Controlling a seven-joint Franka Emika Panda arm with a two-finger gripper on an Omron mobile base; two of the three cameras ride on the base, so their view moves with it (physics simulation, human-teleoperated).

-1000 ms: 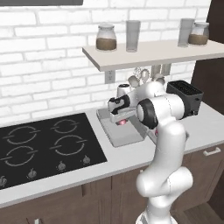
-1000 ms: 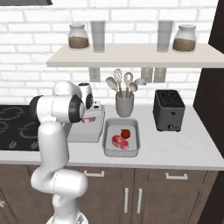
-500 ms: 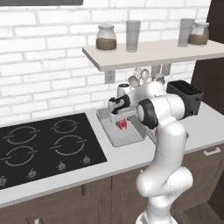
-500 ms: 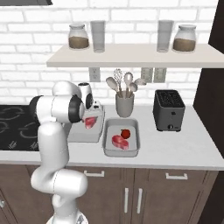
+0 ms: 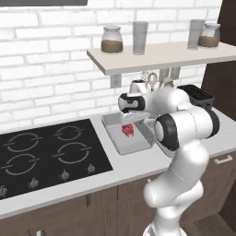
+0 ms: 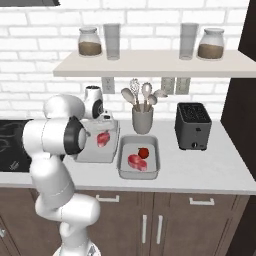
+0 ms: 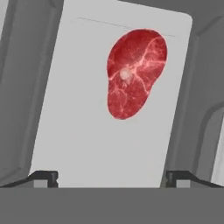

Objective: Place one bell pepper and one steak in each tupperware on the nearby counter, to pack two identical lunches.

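White-brick kitchen wall, pale grey counter (image 6: pixel 210 172) over dark wood cabinets, black stovetop (image 5: pixel 46 154) at the counter's left end. A beige wall shelf (image 6: pixel 150 62) carries two brown-filled glass jars and two plain glass tumblers. On the counter: a grey utensil crock (image 6: pixel 142 120) with a whisk and spoons, and a black toaster (image 6: pixel 192 126) to its right.

Two shallow light-grey rectangular tupperware containers sit side by side, nearly touching. The left tupperware (image 6: pixel 112 156) holds one flat pinkish-red steak with pale marbling (image 7: pixel 135 72); in the hand view the steak lies toward one end of the container floor, the rest of the floor bare. The same steak shows in the right base view (image 6: pixel 103 138) and the left base view (image 5: pixel 128 130).

The right tupperware (image 6: pixel 156 165) holds a second flat pinkish-red steak (image 6: pixel 137 162) and a small glossy bright-red bell pepper (image 6: pixel 143 152), pepper just behind the steak, touching or very near (contact not resolvable).

The white arm's two-finger gripper (image 7: pixel 111 177) hangs directly above the left tupperware, pointing down into it. Its dark fingertips (image 7: pixel 43 177) stand far apart at the edges of the hand view, nothing between them; released, the steak lying free below. In the base views the hand (image 5: pixel 131 102) sits over the container's back half, the forearm crossing above its right rim.
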